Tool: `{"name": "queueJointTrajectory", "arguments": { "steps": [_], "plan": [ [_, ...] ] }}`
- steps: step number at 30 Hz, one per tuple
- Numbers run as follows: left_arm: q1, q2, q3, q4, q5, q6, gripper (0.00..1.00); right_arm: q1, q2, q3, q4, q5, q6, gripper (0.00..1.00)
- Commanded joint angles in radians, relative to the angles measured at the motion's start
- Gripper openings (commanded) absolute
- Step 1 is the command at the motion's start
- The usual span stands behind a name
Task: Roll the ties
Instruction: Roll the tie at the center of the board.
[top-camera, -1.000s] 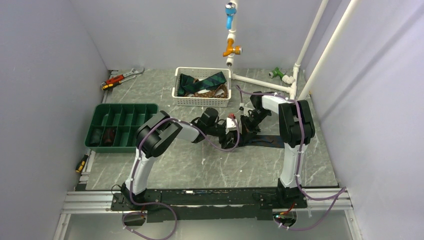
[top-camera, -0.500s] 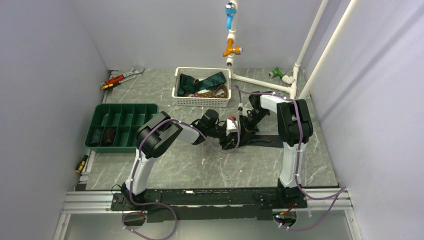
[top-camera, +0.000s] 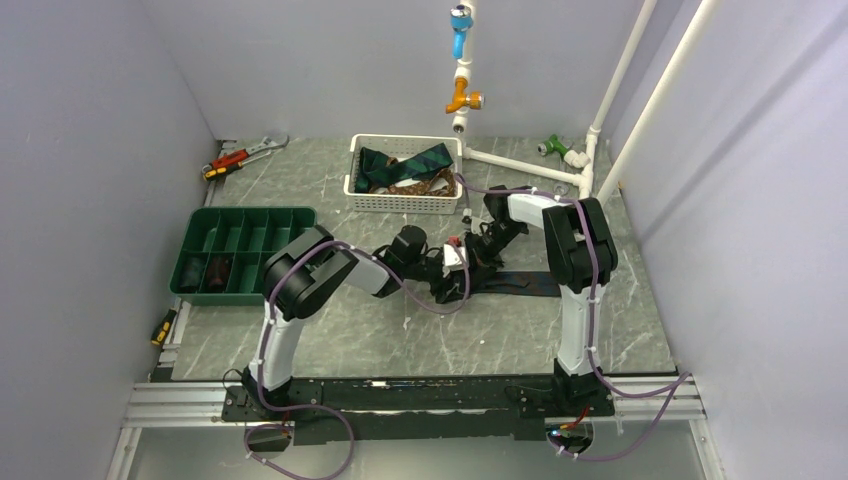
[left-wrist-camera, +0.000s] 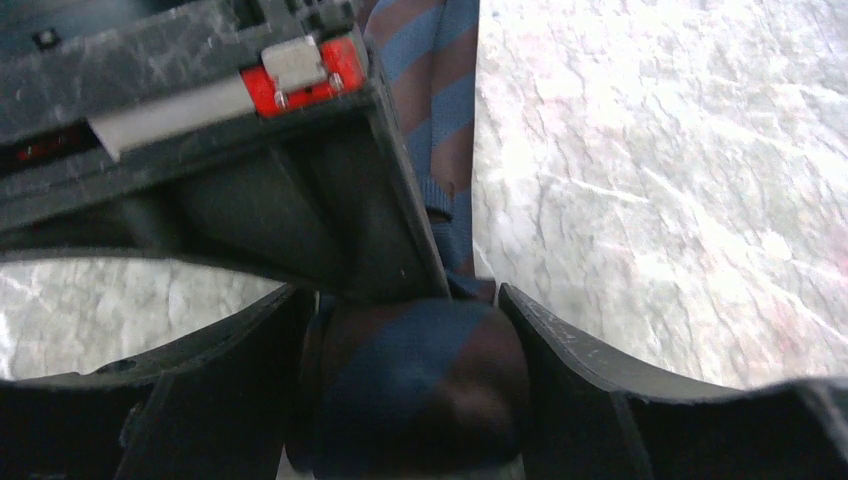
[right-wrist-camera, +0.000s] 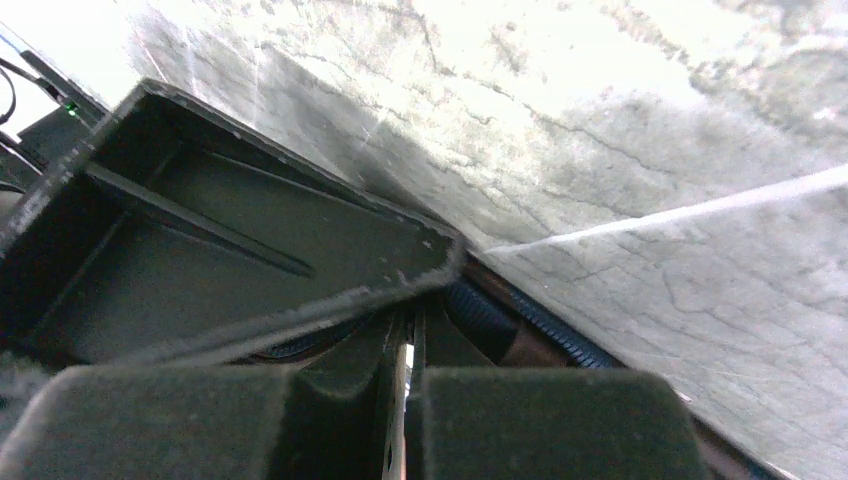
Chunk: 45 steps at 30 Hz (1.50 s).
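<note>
One dark blue and brown striped tie (top-camera: 520, 284) lies flat on the table right of centre. Its left end is wound into a roll (left-wrist-camera: 415, 390). My left gripper (top-camera: 447, 274) is part open around this roll, one finger (left-wrist-camera: 575, 360) on each side. The flat strip runs away from it in the left wrist view (left-wrist-camera: 440, 100). My right gripper (top-camera: 468, 252) comes in from the far side with its fingers (right-wrist-camera: 540, 420) pressed nearly together at the roll, a ribbed tie edge (right-wrist-camera: 500, 320) beside them. More ties (top-camera: 405, 165) lie in the white basket (top-camera: 403, 200).
A green divided tray (top-camera: 245, 225) at the left holds two rolled ties (top-camera: 203, 270). A wrench (top-camera: 245, 155) lies at the back left and a screwdriver (top-camera: 162, 327) by the left edge. White pipes (top-camera: 520, 165) with coloured valves stand at the back right.
Both grippers have shifted a little to the left together, taking the rolled end with them. The right arm's elbow has swung left too.
</note>
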Motion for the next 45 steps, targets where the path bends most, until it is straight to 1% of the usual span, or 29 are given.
{"name": "queueJointTrajectory", "arguments": {
  "steps": [1,6,8,13,14,15,18,20,22,25,27,30,34,38,41,45],
  "plan": [
    [0.046,-0.026,-0.111,-0.110,-0.043,0.014,0.73,0.018,0.078,-0.033,0.246,0.167,-0.029,0.00],
    [0.061,-0.037,-0.125,-0.121,-0.028,0.047,0.73,0.031,0.082,-0.027,0.256,0.133,-0.032,0.00],
    [0.062,-0.040,-0.122,-0.123,-0.025,0.050,0.71,0.043,0.081,-0.024,0.260,0.123,-0.030,0.00],
    [0.060,-0.044,-0.100,-0.114,-0.005,0.015,0.71,0.063,0.098,-0.007,0.276,0.108,-0.015,0.00],
    [0.059,-0.041,-0.095,-0.119,-0.008,0.011,0.68,0.067,0.104,0.001,0.273,0.106,-0.015,0.00],
    [0.058,-0.035,-0.087,-0.129,-0.017,0.009,0.63,0.068,0.111,0.010,0.265,0.104,-0.019,0.00],
    [0.059,-0.021,-0.075,-0.187,-0.070,0.030,0.42,0.067,0.103,0.026,0.230,0.107,-0.045,0.00],
    [0.059,-0.032,-0.083,-0.228,-0.098,0.042,0.32,0.057,0.073,0.030,0.200,0.105,-0.075,0.08],
    [0.061,-0.048,-0.092,-0.281,-0.115,0.060,0.27,0.039,0.032,0.030,0.171,0.091,-0.094,0.16],
    [0.060,-0.063,-0.106,-0.352,-0.134,0.087,0.24,0.015,-0.017,0.051,0.110,0.056,-0.120,0.25],
    [0.060,-0.062,-0.105,-0.395,-0.148,0.102,0.24,0.001,-0.045,0.069,0.059,0.021,-0.138,0.34],
    [0.061,-0.059,-0.093,-0.442,-0.169,0.118,0.23,-0.011,-0.101,0.077,0.018,-0.045,-0.151,0.44],
    [0.059,-0.046,-0.068,-0.478,-0.179,0.126,0.22,-0.010,-0.152,0.050,0.032,-0.145,-0.107,0.47],
    [0.058,-0.036,-0.050,-0.500,-0.181,0.132,0.23,0.010,-0.149,0.021,0.079,-0.211,-0.058,0.50],
    [0.057,-0.034,-0.048,-0.507,-0.183,0.135,0.24,0.023,-0.123,0.019,0.102,-0.206,-0.023,0.52],
    [0.058,-0.032,-0.041,-0.520,-0.185,0.141,0.25,0.025,-0.053,0.047,0.070,-0.155,-0.046,0.47]
  ]
}}
